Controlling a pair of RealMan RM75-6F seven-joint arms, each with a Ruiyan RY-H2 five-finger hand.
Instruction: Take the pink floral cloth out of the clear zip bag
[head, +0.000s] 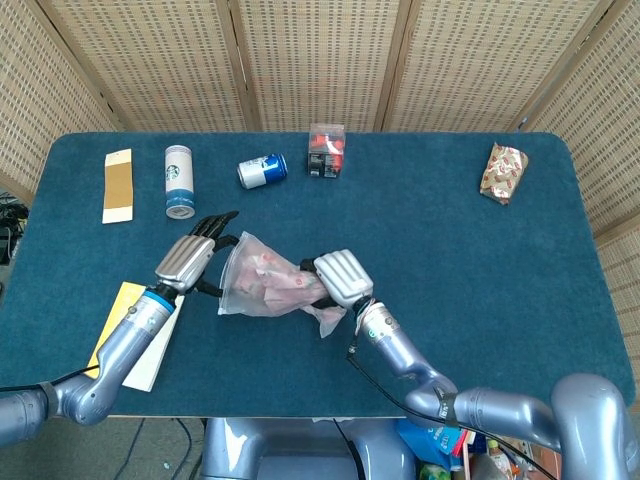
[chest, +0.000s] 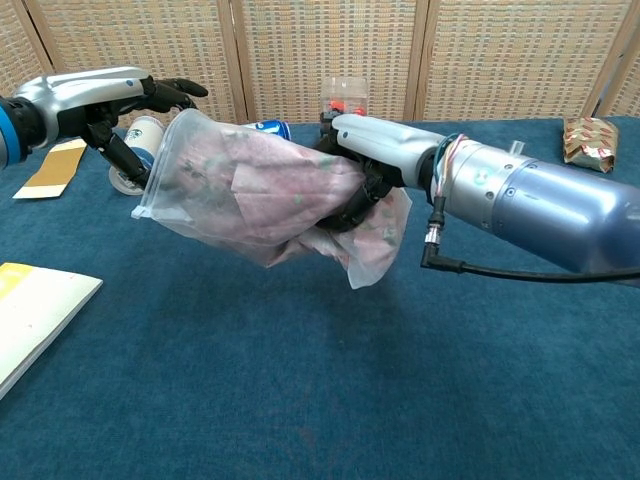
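Observation:
The clear zip bag (head: 262, 285) (chest: 250, 195) hangs above the blue table with the pink floral cloth (head: 280, 287) (chest: 270, 190) bunched inside. My right hand (head: 344, 277) (chest: 375, 160) grips the bag's closed end and holds it in the air. The bag's open zip edge (chest: 160, 165) faces left. There my left hand (head: 190, 258) (chest: 110, 95) reaches the mouth with its fingers spread, one dark finger close behind the rim; I cannot tell if it touches.
Along the far side stand a white cup (head: 178, 180), a blue can (head: 262, 170), a small clear box (head: 326, 150) and a wrapped packet (head: 504, 171). A tan card (head: 118, 185) lies far left, a yellow-white booklet (head: 135, 335) near the front left edge.

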